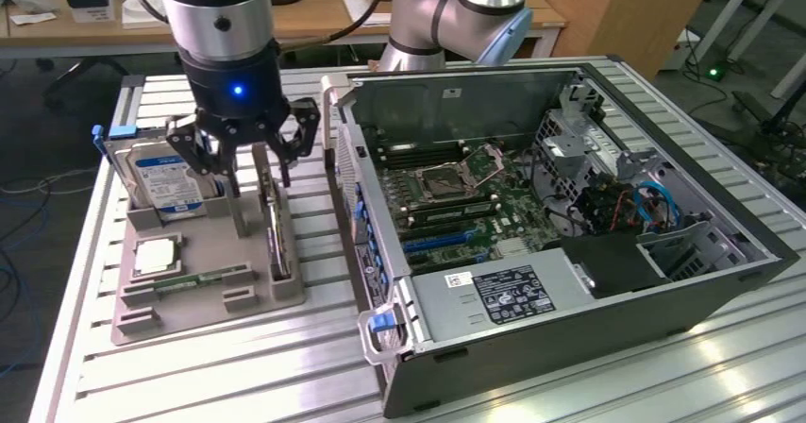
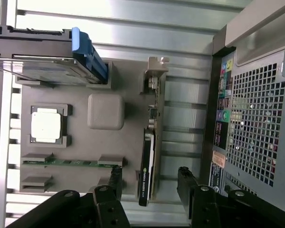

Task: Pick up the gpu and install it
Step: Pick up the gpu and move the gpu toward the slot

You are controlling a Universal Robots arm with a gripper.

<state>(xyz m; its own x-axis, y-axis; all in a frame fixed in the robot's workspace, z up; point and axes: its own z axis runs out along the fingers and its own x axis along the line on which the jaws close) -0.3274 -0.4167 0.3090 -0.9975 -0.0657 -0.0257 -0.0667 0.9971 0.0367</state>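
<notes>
Hard drive point(image 1: 158, 179) sat at the exterior view's left end of the gray tray point(image 1: 226, 244). Gripper point(image 1: 249, 168) hung wide open, holding nothing, a finger either side of the gpu point(image 1: 275, 239), which stood on edge in its tray slot. Open PC case point(image 1: 554, 206) was at the exterior view's right.

The exterior view looks down obliquely over the whole worktop point(image 1: 189, 376); the wrist view faces straight down, close over the shared parts tray point(image 2: 130, 85).

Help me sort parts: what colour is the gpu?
The gpu is black; the wrist view shows it best.
</notes>
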